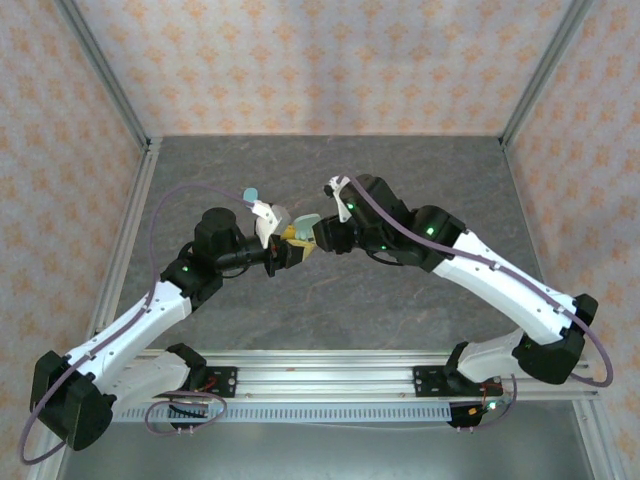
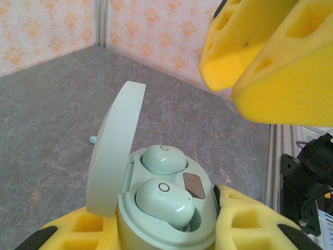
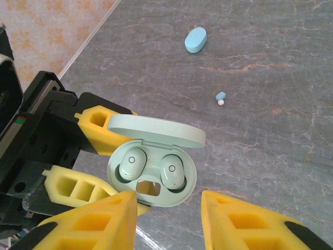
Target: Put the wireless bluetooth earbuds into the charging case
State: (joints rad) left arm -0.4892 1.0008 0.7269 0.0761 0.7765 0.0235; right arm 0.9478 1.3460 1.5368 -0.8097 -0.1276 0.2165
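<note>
- Gripping the mint case (image 3: 152, 182) in the left end effector (image 2: 162, 238), its yellow fingers (image 3: 96, 121) set narrow and pressing on two opposite sides of the case body.
- Holding that case up off the counter (image 3: 270, 156), near the middle of the top view and between the two arms.
- Standing open on its hinge: the lid (image 2: 112, 156), tilted back and away from the wells.
- Sitting side by side in the two wells: the mint earbuds (image 3: 132, 162), rounded backs facing up, each bearing a small ring mark.
- Showing a small rectangular patch (image 2: 193, 186) on the case deck, just beside the earbuds.
- Hovering just in front of the case: the right end effector (image 3: 169, 225), jaws partly open, gripping nothing, and standing clear of the case in the left wrist view.
- Facing the left end effector tip to tip in the top view, with the case between them.
- Lying on the counter beyond the held case: a blue earbud (image 3: 220, 96), with a tiny whitish bit (image 3: 220, 103) touching it.
- Lying farther off on the counter, well apart from that earbud: a blue case (image 3: 195, 40), looking closed.
</note>
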